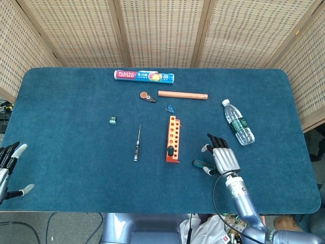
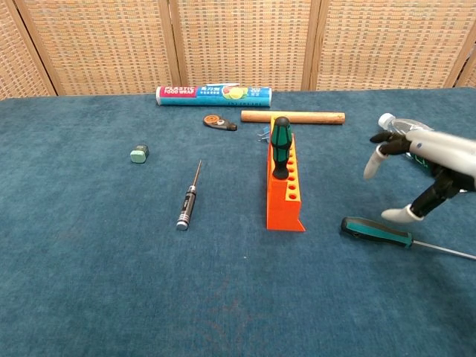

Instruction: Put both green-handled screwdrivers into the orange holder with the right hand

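Note:
One green-handled screwdriver (image 2: 280, 147) stands upright in the orange holder (image 2: 285, 190), also seen from above as a dark handle top (image 1: 170, 150) in the holder (image 1: 173, 137). The other green-handled screwdriver (image 2: 375, 231) lies flat on the cloth right of the holder; in the head view only its handle end (image 1: 198, 164) shows beside my right hand. My right hand (image 2: 424, 171) (image 1: 221, 158) hovers just above that lying screwdriver, fingers apart, holding nothing. My left hand (image 1: 10, 168) hovers open above the table's near left edge.
A small black screwdriver (image 1: 136, 145) lies left of the holder. A water bottle (image 1: 237, 122) lies to the right. A wooden dowel (image 1: 183, 95), a plastic wrap box (image 1: 144, 76), a brown disc tool (image 1: 147, 96) and a small green block (image 1: 112, 120) sit further back.

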{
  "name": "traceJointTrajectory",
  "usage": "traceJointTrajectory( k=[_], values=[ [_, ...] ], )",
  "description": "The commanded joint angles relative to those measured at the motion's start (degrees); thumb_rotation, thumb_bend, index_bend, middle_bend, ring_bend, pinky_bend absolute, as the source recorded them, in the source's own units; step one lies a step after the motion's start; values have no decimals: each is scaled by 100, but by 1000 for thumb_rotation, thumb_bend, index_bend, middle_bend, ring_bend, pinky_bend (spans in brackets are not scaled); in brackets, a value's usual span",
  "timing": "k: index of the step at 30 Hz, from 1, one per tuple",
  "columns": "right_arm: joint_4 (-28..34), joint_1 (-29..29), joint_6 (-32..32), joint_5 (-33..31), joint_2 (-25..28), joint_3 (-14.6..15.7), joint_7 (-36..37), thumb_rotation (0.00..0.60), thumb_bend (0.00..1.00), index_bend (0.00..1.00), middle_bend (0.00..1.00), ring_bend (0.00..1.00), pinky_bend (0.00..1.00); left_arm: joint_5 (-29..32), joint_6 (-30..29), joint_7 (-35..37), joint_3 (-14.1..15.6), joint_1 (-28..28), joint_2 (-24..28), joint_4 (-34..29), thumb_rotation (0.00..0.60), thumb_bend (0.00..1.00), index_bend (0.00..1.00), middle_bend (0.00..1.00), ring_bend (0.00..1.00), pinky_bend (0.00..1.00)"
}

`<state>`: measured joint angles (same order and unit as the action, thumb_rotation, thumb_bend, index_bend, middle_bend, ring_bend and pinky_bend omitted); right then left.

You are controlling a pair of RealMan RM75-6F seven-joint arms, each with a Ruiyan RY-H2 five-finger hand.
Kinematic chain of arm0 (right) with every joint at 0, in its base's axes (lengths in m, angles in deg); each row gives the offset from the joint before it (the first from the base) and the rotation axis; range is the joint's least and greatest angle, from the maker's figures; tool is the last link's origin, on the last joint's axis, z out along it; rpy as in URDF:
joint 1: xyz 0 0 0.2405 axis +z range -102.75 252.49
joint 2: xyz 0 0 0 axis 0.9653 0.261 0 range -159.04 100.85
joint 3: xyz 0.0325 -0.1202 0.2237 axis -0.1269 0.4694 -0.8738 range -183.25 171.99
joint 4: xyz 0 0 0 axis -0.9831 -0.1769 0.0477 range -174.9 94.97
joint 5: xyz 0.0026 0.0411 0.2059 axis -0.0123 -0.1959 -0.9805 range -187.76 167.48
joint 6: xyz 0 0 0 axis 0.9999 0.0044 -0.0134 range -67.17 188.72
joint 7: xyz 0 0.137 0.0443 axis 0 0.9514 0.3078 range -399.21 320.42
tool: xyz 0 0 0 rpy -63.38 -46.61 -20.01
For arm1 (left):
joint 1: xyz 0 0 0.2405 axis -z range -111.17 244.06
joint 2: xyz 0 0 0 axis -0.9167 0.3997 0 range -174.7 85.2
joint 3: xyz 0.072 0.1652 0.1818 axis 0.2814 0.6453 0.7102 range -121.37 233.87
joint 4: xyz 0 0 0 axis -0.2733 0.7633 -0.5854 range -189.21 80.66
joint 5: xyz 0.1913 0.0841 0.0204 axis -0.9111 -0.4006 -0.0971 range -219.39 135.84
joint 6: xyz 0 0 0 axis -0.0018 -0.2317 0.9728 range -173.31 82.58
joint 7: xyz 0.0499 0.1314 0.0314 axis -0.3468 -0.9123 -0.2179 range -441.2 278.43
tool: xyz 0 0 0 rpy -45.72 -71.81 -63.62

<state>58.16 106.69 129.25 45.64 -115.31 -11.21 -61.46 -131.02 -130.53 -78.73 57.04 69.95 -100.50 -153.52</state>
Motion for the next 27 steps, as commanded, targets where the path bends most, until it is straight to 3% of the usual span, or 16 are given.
traceJointTrajectory(
  k=[1,27],
  values=[
    [-232,28,12,-119,-235,16,-206,600,213,351,0,0,0,8,0,36,-3,-2,13,10,600,0,0,0,0,0],
    [-1050,29,-344,-67,-864,-33,-412,600,216,404,0,0,0,71,77,54,-21,21,22,6,600,0,0,0,0,0]
  ],
)
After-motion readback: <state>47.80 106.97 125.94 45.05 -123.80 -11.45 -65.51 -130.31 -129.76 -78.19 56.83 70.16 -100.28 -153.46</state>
